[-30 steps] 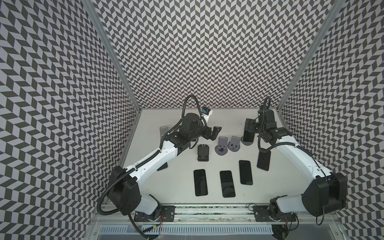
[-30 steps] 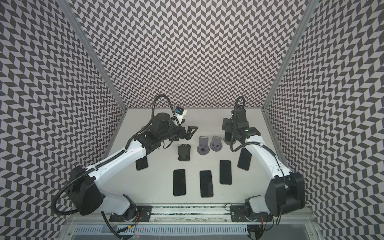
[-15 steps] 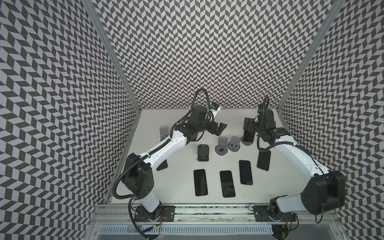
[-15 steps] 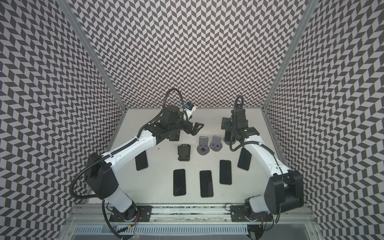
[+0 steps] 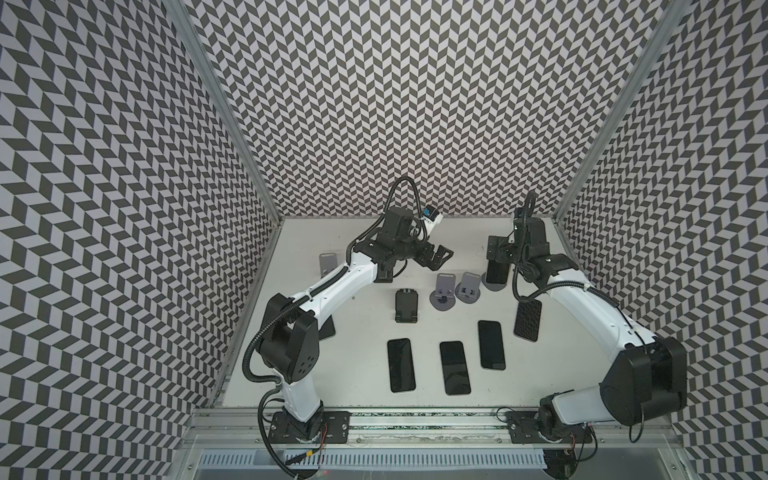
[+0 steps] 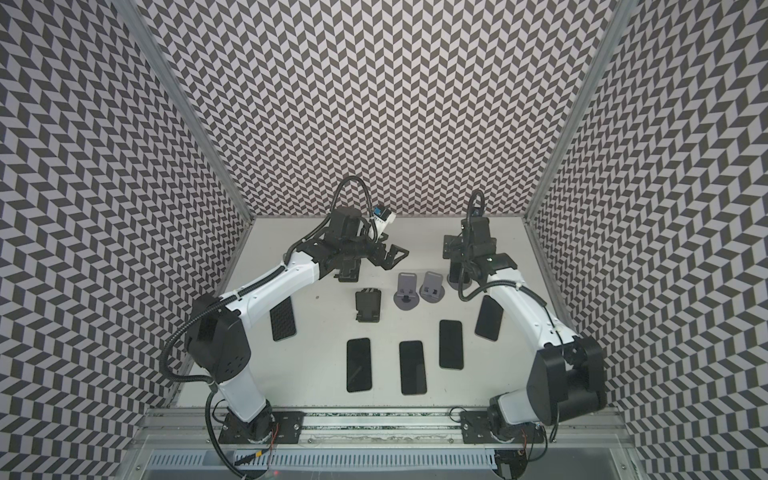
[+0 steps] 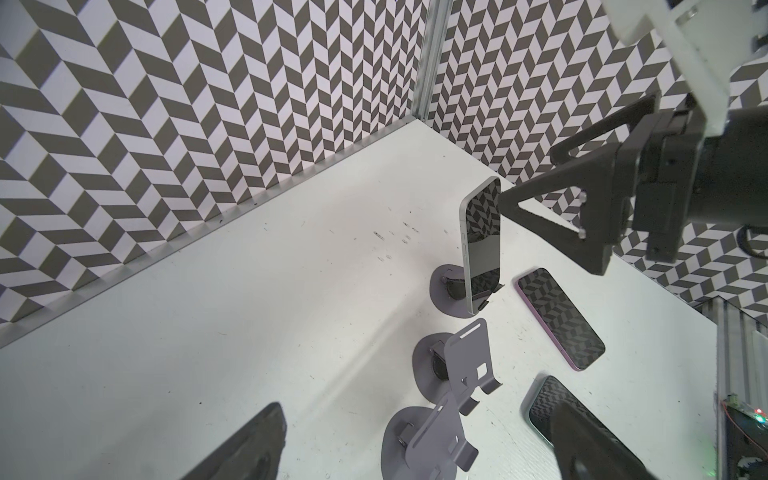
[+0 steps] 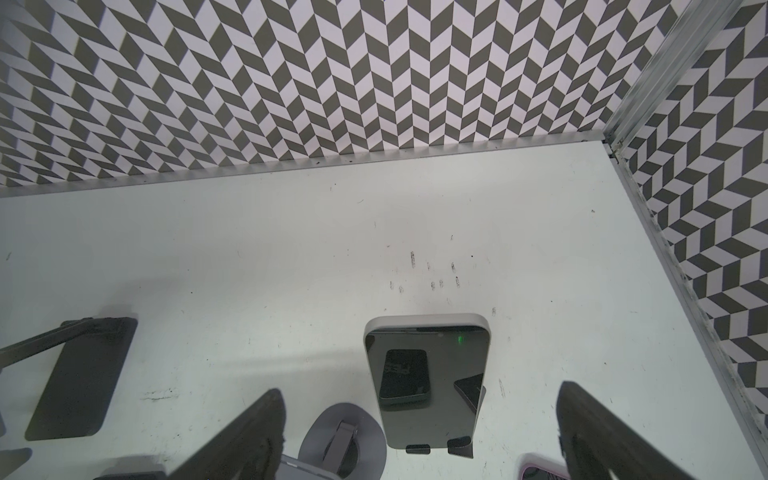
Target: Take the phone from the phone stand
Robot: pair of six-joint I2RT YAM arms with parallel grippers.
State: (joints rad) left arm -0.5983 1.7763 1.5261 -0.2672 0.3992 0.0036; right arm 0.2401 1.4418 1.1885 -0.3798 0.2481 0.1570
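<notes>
Found right gripper spread wide, a finger to each side of the upright phone; contact hard to judge. Saw that phone seated in its grey round-based phone stand, back right on the table. Found left gripper spread too, empty, above the table's middle back. Counted five flat phones, three empty grey stands, one black stand, perhaps another beneath the left arm.

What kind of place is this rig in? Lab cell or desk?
Probably an enclosed robot test cell: chevron-patterned walls box in a white table, two arms are mounted on a front rail, and phones and empty stands are laid out as props.
</notes>
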